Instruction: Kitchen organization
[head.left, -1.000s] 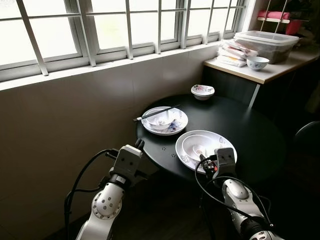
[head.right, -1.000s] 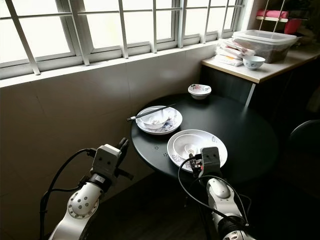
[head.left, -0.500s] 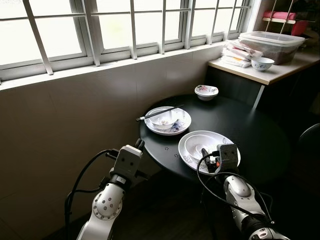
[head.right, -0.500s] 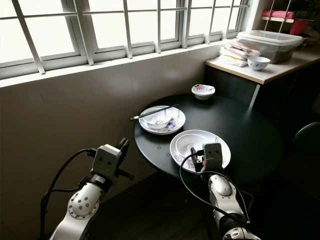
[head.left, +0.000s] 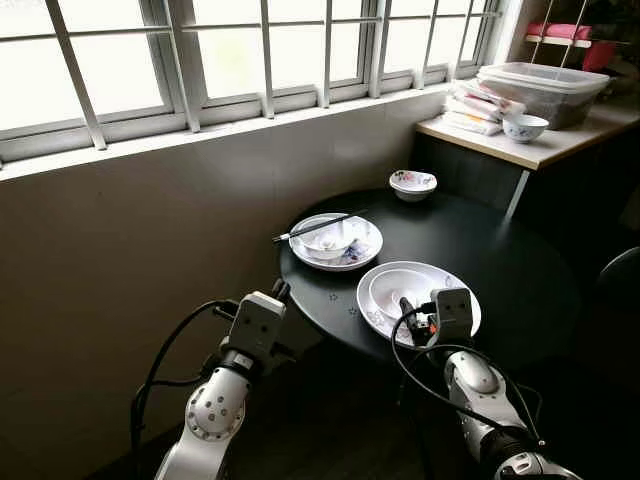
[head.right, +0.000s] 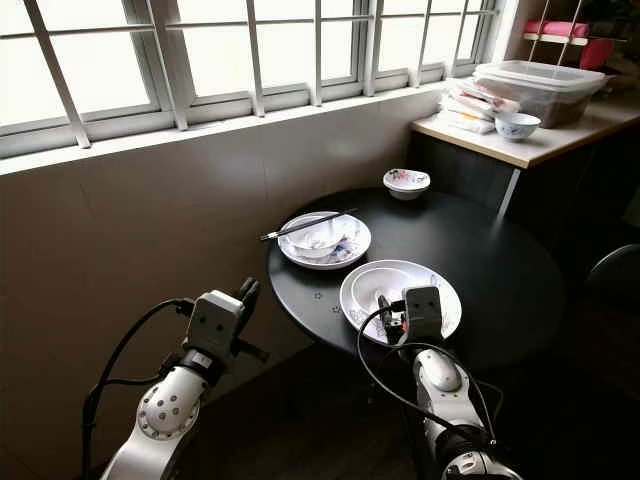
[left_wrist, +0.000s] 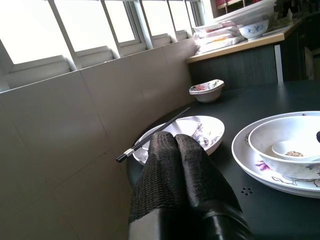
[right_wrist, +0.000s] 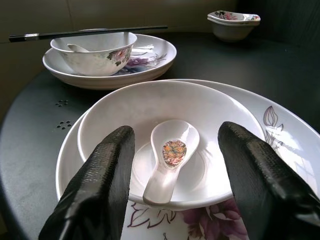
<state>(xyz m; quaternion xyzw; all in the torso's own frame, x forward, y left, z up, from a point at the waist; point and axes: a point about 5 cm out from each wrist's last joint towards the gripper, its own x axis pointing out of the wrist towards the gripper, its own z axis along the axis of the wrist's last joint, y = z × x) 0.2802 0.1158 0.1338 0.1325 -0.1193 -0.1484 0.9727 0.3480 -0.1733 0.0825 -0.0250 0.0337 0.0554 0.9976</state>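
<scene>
On the round black table (head.left: 500, 250) a near white plate (head.left: 446, 280) carries a white bowl (right_wrist: 150, 102) with a ceramic spoon (right_wrist: 167, 160) in it. My right gripper (right_wrist: 176, 135) is open over this bowl, its fingers (right_wrist: 100, 185) spread to either side of the spoon and touching nothing. Farther back, a floral plate (head.left: 367, 245) holds a floral bowl (right_wrist: 95, 52) with black chopsticks (head.left: 318, 226) laid across it. A small floral bowl (head.left: 413, 184) sits at the table's far side. My left gripper (left_wrist: 175, 142) is shut and empty by the table's left edge.
A tiled wall under barred windows runs along the left of the table. A pale counter (head.left: 520, 148) at the back right holds a lidded plastic container (head.left: 545, 90), a blue-and-white bowl (head.left: 526, 127) and stacked packets (head.left: 472, 108). A dark chair (head.left: 622, 270) stands at the right.
The head view shifted slightly. My right gripper has edged a little further over the near plate, still open. The left arm has stayed in place.
</scene>
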